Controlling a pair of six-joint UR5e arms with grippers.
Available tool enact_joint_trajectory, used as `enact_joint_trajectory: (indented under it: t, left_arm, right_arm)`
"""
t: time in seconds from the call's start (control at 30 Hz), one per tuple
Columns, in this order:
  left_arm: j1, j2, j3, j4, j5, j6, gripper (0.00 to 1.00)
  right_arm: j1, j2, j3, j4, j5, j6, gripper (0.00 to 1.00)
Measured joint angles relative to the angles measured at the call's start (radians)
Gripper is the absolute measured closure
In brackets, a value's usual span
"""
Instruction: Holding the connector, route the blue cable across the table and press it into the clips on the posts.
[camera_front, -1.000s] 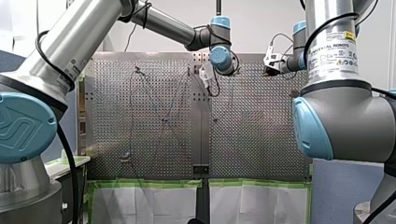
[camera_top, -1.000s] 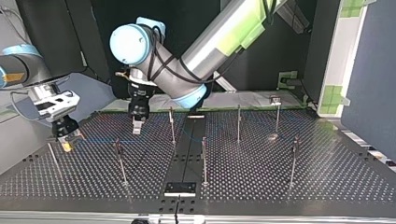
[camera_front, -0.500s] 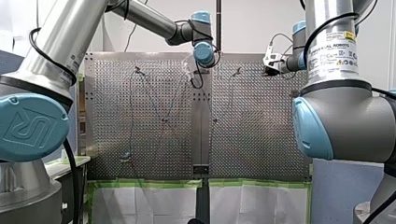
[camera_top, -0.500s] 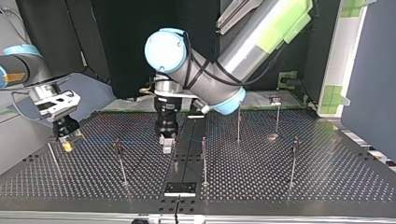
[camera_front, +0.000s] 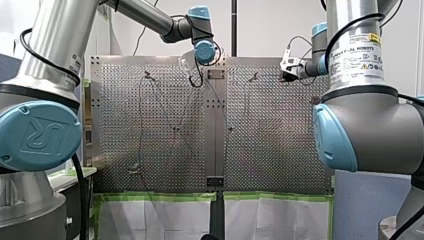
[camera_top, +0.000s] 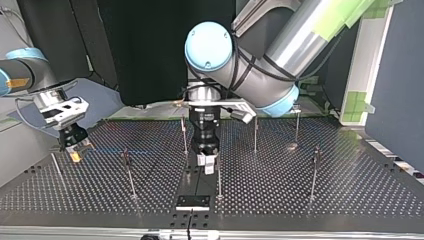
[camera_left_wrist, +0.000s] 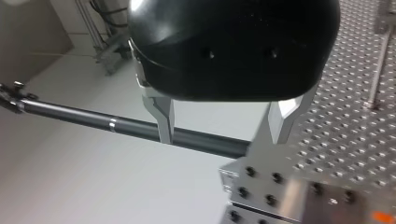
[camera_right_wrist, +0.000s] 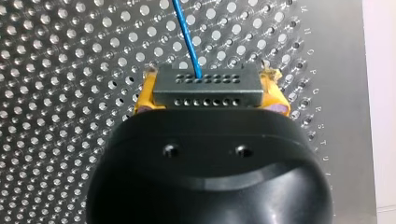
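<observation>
Blue cable is coming out of a hole in the grey connector and is running away over the perforated table. At the top view's left, my right gripper is hanging low near the table's edge. The right wrist view is showing its yellow pads pinching the connector from both sides. From there the cable is stretching as a thin blue line toward the view's middle, and it is getting too faint to follow past the nearest of the thin upright posts. Whether it is sitting in any clip cannot be told. In the middle, my left gripper is pointing straight down over the table's dark central strip, close to two posts. The left wrist view is showing its metal fingers spread apart with nothing between them, a dark rod passing behind them and a screwed metal block lying ahead. Further right, more posts are standing well apart. As for writing, the front view is showing a "UR" mark on my left arm's blue cap at its left. At its right, a label on my right arm is reading "UNIVERSAL ROBOTS". In the right wrist view, engraved letters are running along the plate's edge, P, Q, R, S and T among them.
</observation>
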Motion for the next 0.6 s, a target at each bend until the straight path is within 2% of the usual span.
enact_joint_trajectory:
  t: [0.2, 0.6]
  left_arm:
    - [-0.003, 0.040, -0.051, 0.051, 0.002, 0.005, 0.00]
    - [-0.006, 0.046, -0.150, 0.150, 0.016, -0.015, 0.00]
  right_arm:
    - [0.002, 0.000, 0.000, 0.000, 0.000, 0.000, 1.00]
    - [0.005, 0.001, 0.001, 0.000, 0.000, 0.000, 1.00]
